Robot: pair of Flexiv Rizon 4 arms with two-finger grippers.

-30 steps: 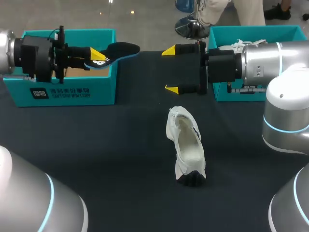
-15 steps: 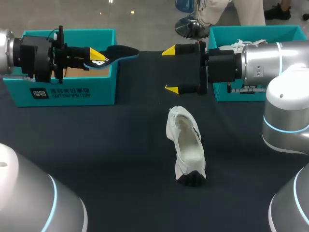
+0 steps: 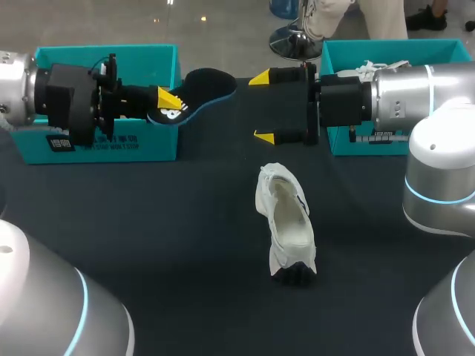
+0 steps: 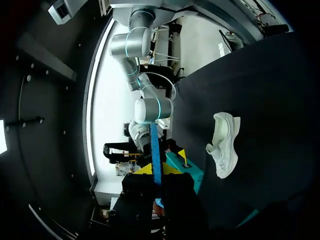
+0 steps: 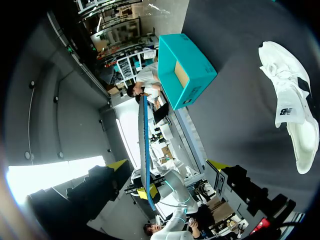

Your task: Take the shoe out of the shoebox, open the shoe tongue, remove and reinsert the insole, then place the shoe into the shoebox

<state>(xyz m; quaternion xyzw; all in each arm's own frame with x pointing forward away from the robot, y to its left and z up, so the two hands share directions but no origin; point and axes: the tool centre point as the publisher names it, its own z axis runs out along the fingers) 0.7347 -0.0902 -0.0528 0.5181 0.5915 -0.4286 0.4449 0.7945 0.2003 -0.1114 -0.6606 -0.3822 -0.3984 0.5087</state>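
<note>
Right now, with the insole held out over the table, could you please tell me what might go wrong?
The left gripper pinches the insole at one end only, so the long free end could sag or slip out. That free end is close to the open right gripper, so a handover may bump fingers or arms. The shoe lies on the table with nothing holding it, so pushing the insole in might just slide it.

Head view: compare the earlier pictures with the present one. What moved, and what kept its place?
The left tool, shut on the insole, carried it away from the left shoebox toward the open right tool. Nothing was grasped or released. The right tool, the shoe and the right shoebox stayed put.
</note>
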